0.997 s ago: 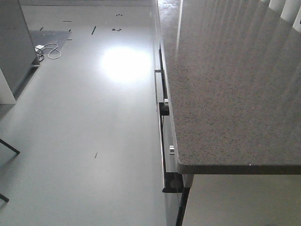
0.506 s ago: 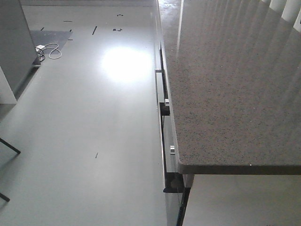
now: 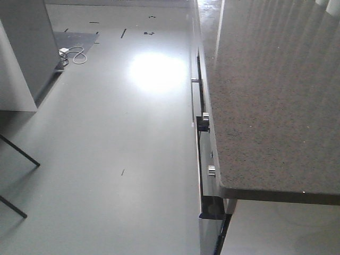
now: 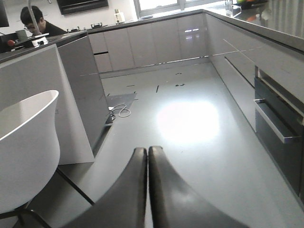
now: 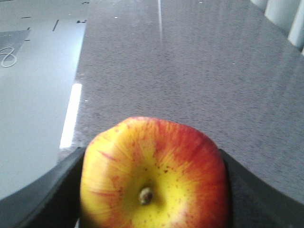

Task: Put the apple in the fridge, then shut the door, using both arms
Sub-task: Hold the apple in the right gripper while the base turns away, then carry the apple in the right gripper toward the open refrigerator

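Note:
The apple (image 5: 154, 175), red with yellow patches, stem end facing the camera, fills the lower right wrist view. My right gripper (image 5: 152, 164) is shut on it, with a black finger on each side, above the grey speckled counter (image 5: 190, 71). My left gripper (image 4: 147, 152) is shut and empty, its two fingertips touching, and points over the grey floor. Neither arm shows in the front view. The fridge and its door are not in view.
The speckled counter (image 3: 276, 95) fills the right of the front view, with handled drawers (image 3: 203, 123) below its edge. A grey island block (image 3: 21, 53), a floor cable (image 3: 74, 53) and black chair legs (image 3: 18, 151) are at the left. A white chair (image 4: 23, 142) and a seated person (image 4: 33, 21) are at the left of the left wrist view.
The front view has swung to the left: the counter and drawers shifted right in the frame, and more of the grey block and chair legs shows at the left.

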`<state>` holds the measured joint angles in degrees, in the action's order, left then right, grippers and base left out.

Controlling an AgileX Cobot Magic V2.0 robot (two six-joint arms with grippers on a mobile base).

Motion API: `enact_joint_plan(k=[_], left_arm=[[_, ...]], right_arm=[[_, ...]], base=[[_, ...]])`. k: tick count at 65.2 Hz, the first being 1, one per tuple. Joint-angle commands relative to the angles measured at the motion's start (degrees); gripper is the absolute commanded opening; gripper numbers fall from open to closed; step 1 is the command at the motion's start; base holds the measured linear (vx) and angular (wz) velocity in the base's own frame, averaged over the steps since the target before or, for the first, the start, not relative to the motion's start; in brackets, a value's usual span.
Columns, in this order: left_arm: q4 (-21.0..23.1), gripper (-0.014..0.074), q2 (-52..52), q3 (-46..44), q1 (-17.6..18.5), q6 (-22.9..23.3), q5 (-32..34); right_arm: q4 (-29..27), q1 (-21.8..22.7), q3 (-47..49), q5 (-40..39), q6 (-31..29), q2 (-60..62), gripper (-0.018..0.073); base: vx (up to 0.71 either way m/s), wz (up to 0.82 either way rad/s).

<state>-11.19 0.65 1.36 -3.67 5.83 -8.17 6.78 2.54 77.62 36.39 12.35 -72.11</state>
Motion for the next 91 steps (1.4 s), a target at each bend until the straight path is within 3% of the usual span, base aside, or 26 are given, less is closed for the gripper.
enact_joint_plan(k=[1, 91], left_arm=[[0.04, -0.0006, 0.78, -0.99, 0.21, 0.42, 4.47], [0.04, -0.0006, 0.78, -0.99, 0.21, 0.42, 4.47]], right_arm=[[0.53, 0.2, 1.72, -4.38, -0.46, 1.62, 0.0221], [0.53, 0.2, 1.72, -4.2, -0.46, 1.62, 0.0221]], base=[[0.0, 0.28], [-0.01, 0.48]])
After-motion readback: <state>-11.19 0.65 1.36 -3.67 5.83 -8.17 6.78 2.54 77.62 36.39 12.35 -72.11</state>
